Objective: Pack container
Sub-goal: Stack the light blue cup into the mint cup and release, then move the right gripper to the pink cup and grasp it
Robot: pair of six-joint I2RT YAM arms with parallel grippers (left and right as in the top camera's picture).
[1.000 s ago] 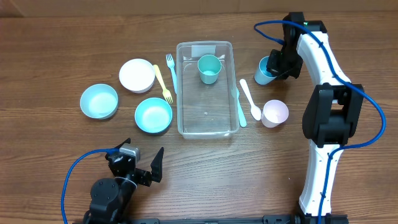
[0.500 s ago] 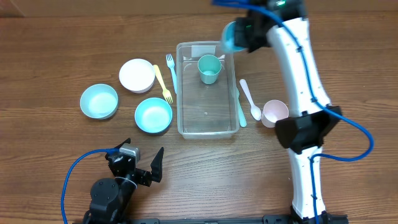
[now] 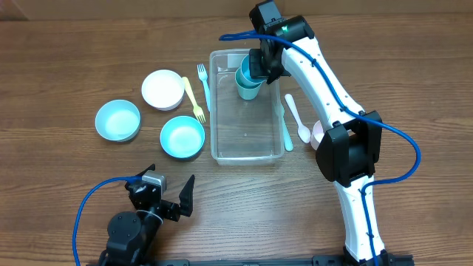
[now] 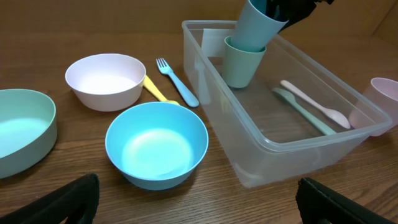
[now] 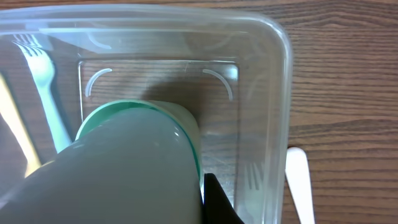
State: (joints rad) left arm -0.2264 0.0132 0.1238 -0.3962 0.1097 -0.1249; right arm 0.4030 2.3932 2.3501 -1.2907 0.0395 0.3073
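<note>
The clear plastic container stands mid-table, with a whitish label at its far end. A green cup stands upright inside it near the far end. My right gripper is shut on a light-blue cup, tilted, its lower end on or just in the green cup's mouth. The left wrist view shows the container, the green cup and the blue cup. The right wrist view shows the blue cup filling the lower left of the frame over the container's far end. My left gripper is open and empty near the front edge.
Left of the container lie a white bowl, two light-blue bowls, a yellow fork and a blue fork. To its right lie a teal utensil, a white spoon and a pink cup, partly behind the right arm.
My right gripper has carried the light-blue cup from the table right of the container, up and left, to just over the green cup. The left arm has not moved.
</note>
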